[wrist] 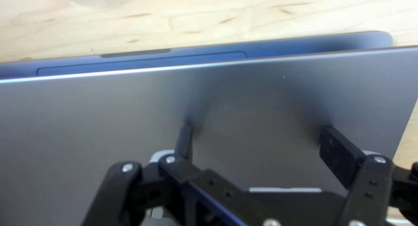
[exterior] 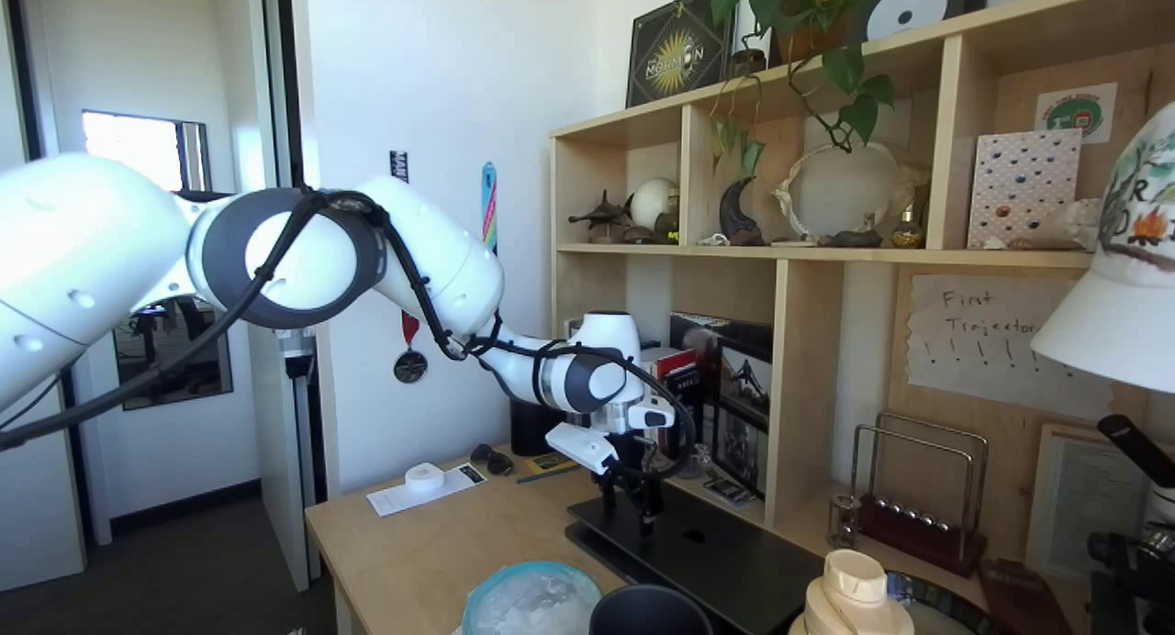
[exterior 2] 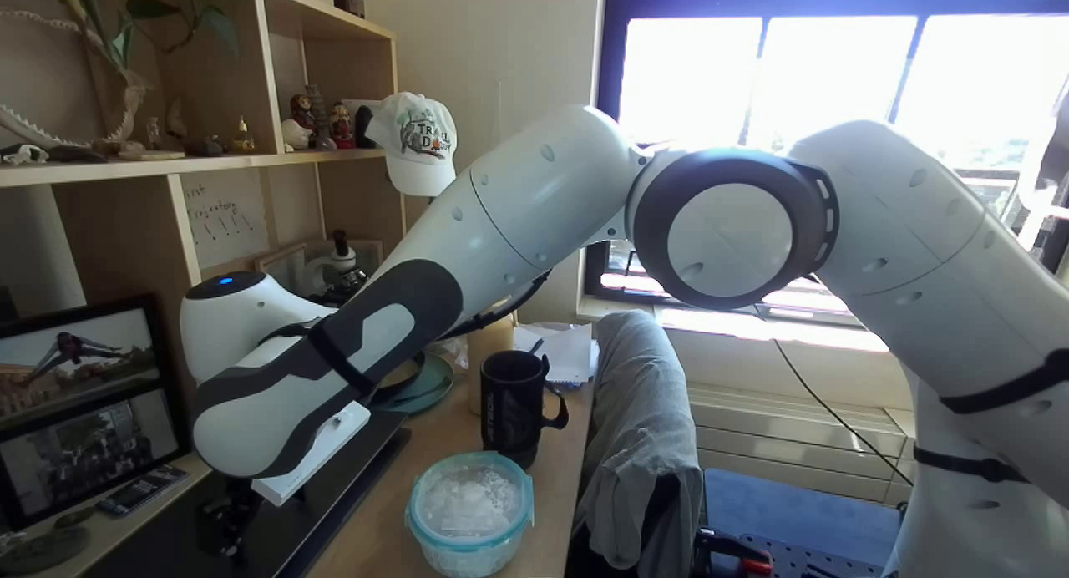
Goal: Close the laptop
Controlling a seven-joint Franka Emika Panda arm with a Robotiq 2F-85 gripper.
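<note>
The laptop (exterior: 725, 562), thin, wide and matte dark grey, lies on the pale wooden worktop (exterior: 441, 543) with its lid (wrist: 254, 144) lowered most of the way over the base (wrist: 277, 49) but not closed, and I can make out a narrow gap between the two along the front. The outer shell faces up at a slight tilt, plain but for a small dark mark (exterior: 693, 536) near the middle, while past the lid's edge a bluish strip of base peeks out, showing its rim's notch (wrist: 135, 53) and the trackpad's (wrist: 140, 64) rounded corners.
</note>
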